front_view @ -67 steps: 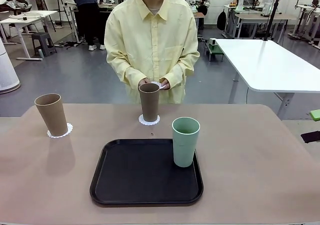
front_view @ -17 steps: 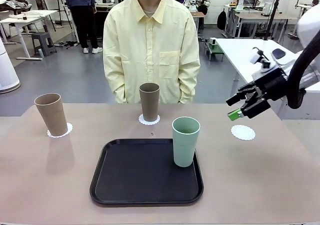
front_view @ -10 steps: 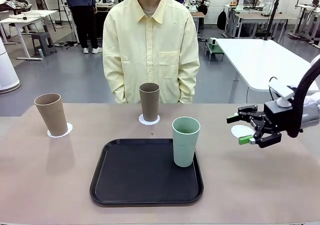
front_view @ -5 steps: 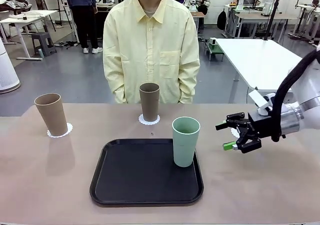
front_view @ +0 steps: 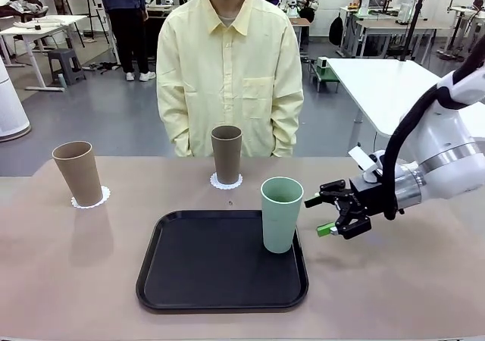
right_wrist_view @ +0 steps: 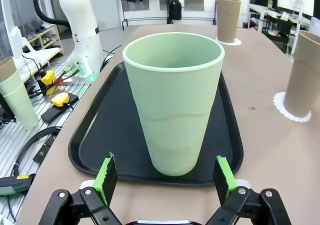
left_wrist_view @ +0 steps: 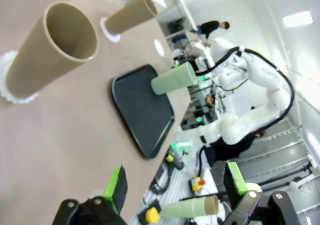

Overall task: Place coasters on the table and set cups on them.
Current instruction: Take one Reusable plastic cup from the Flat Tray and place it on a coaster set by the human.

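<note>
A pale mint cup stands on the right part of the black tray. My right gripper is open just to its right, level with its lower half and apart from it. In the right wrist view the mint cup stands straight ahead of the open right gripper. Two brown cups each stand on a white coaster on the beige table. A third coaster lies bare in the left wrist view. My left gripper is open and holds nothing.
A person in a yellow shirt stands at the far edge with hands behind the back. A white table sits behind on the right. Bare tabletop lies left of the tray and along the front edge.
My right arm came in from the right, dropped and slid left across the third coaster up to the mint cup. The cups and the other two coasters stayed put, but the third coaster went from the person's hands to the table.
</note>
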You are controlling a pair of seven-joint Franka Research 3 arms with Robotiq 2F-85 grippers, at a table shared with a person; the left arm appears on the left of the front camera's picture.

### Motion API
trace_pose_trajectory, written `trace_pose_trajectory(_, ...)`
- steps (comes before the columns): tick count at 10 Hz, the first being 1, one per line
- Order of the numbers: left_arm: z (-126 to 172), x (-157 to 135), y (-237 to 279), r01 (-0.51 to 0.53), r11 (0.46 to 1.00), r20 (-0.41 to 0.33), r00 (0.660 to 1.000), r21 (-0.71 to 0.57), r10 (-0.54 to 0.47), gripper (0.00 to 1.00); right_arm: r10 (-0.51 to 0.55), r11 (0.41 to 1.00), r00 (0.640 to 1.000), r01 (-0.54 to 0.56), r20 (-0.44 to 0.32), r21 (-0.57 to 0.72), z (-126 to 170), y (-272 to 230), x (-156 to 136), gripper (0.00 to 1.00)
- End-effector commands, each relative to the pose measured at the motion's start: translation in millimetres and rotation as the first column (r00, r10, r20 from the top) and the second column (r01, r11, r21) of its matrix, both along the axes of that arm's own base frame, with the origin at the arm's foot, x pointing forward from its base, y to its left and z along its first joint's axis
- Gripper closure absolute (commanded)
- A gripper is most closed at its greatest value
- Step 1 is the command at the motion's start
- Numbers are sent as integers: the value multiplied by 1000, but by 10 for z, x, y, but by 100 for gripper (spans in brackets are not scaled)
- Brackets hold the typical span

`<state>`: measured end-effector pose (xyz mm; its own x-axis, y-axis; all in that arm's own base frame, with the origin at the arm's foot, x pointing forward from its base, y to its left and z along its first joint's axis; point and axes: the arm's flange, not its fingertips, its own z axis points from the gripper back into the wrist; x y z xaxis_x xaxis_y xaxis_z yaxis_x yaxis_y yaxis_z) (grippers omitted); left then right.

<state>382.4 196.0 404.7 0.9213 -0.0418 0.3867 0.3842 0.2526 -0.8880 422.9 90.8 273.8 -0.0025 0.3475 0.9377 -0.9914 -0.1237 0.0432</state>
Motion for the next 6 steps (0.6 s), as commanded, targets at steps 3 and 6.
trace_pose_trajectory(3,19,-15,16,4,1000,7,1000,-3,-4,0,5,1000,1000,-5,-1,3,-9,50,30,0)
trace_pose_trajectory(6,19,-15,16,4,1000,7,1000,-3,-4,0,5,1000,1000,-5,-1,3,-9,50,30,0)
